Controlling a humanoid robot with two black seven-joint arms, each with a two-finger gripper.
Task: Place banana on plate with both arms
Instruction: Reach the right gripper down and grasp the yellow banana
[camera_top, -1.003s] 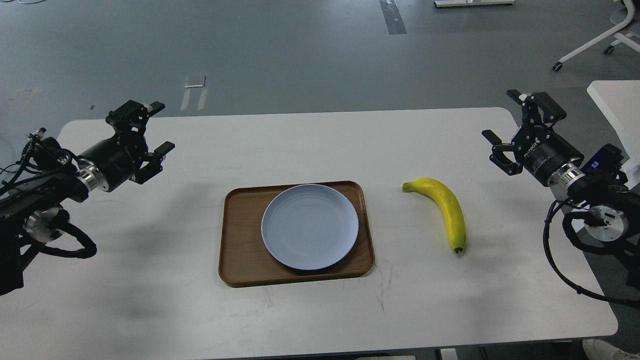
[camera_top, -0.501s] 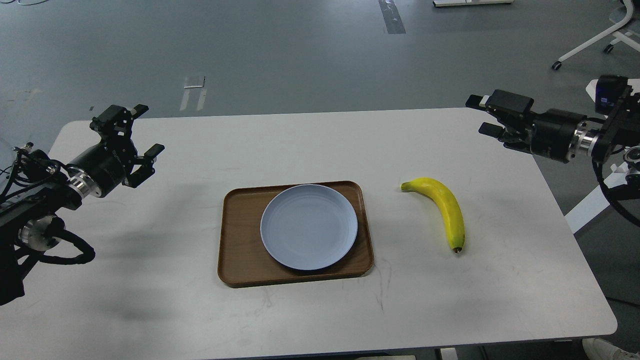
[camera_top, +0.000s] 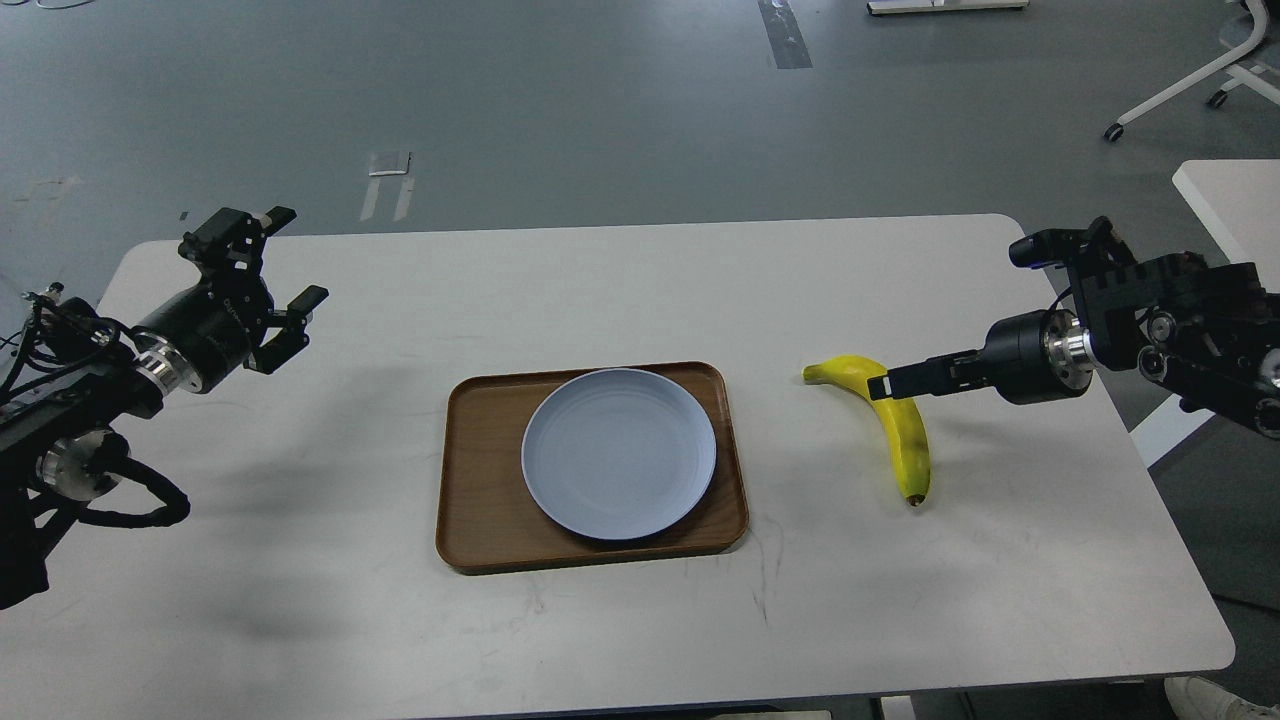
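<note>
One curved bright yellow banana (camera_top: 897, 422) lies flat on the white table (camera_top: 640, 640), just right of one rectangular brown wooden tray (camera_top: 480, 500) carrying one round pale blue-grey plate (camera_top: 619, 454). Two black arms in view: the left end effector (camera_top: 280, 258) hovers over the table's far left with fingers spread apart, empty. The right end effector (camera_top: 882, 385) overlaps the banana's upper curve, seen edge-on; I cannot tell whether it is open, closed or touching.
</note>
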